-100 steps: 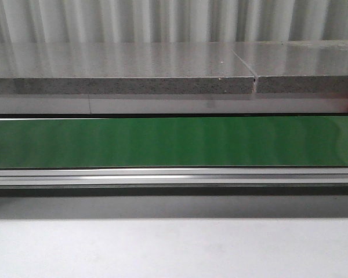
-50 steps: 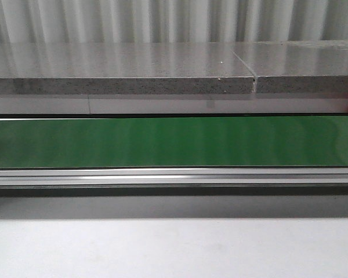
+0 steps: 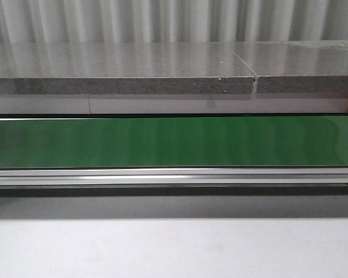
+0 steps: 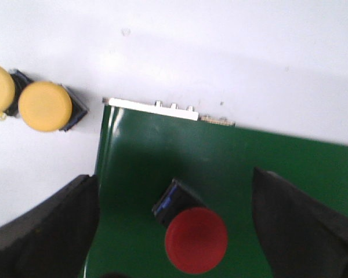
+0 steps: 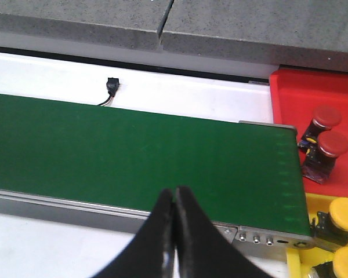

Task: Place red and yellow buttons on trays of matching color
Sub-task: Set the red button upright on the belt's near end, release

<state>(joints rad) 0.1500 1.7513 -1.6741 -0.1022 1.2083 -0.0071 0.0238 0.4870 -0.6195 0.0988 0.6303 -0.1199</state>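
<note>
A pale corrugated wall (image 3: 174, 20) backs a speckled grey stone ledge (image 3: 122, 72), and below it a long green conveyor belt (image 3: 174, 142) runs across the front view in a silver aluminium frame (image 3: 174, 176), with no arm in sight there.

At the left end of things, the left gripper (image 4: 180, 231) hangs over the belt's end with its black fingers (image 4: 46, 226) spread wide, one on each side of a round red-capped push button on a dark blocky body (image 4: 194, 238). The button lies tilted on the green surface, touching neither finger. Two flat yellow-capped buttons (image 4: 44, 106) sit on the white surface just off the belt's edge (whether that is a tray I cannot say from this angle). The risk, in my judgement: the domed cap is smooth and the body lies askew, so a close on the cap could squirt it sideways, and any belt movement would shift it out from between the fingers.

Further right, the right gripper (image 5: 175, 200) is pressed closed on nothing above the belt. Beyond the belt's end, a red plastic tray (image 5: 290, 92) holds two red buttons (image 5: 325, 136), and a yellow tray (image 5: 313, 204) beside it holds yellow ones.
</note>
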